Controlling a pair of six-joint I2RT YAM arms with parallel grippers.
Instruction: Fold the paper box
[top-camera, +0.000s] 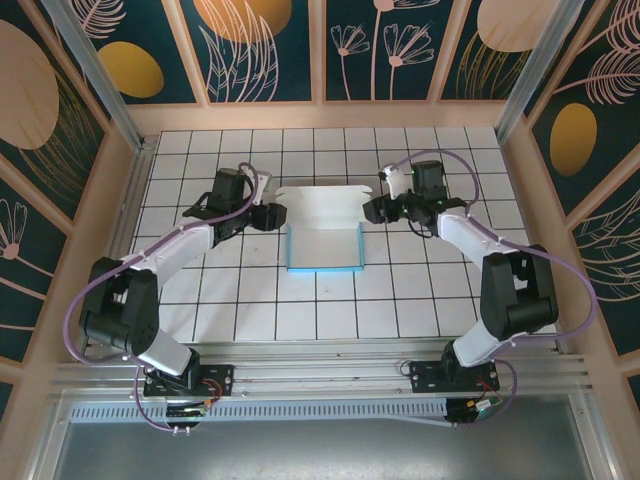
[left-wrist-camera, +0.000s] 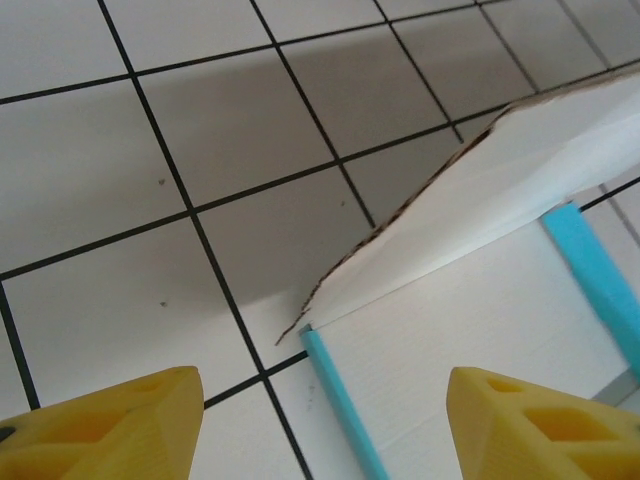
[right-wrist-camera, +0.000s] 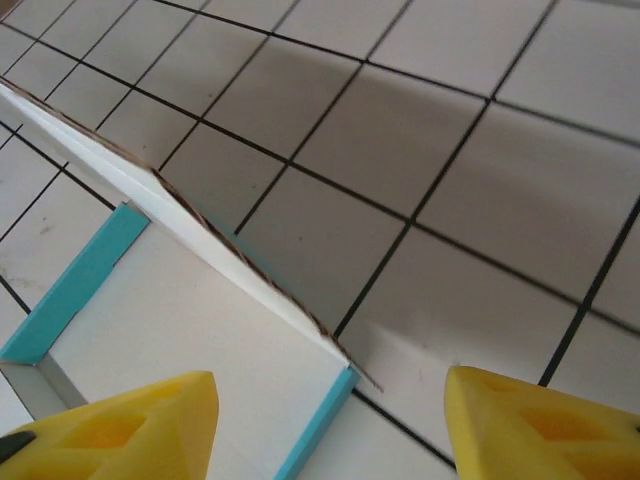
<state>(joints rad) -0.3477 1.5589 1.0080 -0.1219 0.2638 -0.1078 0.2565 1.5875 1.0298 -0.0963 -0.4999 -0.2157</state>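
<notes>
Top external, arms bent inward — left hand (top-camera: 270, 213), right hand (top-camera: 375, 208) spread empty, apparently flanking paper box (top-camera: 322, 246)

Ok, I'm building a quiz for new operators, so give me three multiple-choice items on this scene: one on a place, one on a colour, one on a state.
1. Where is the paper box?
A) between the left pincer and the right pincer
B) beside the left arm's base
C) against the far wall

2. What colour are its side rims?
A) red
B) turquoise
C) black

3. How does the left pincer stand?
A) shut on the flap
B) shut on nothing
C) open, holding nothing

Answers: A, a pincer sits at each side of it; B, blue-green strips frame the white floor; C, its yellow fingers stand apart and grip nothing.
</notes>
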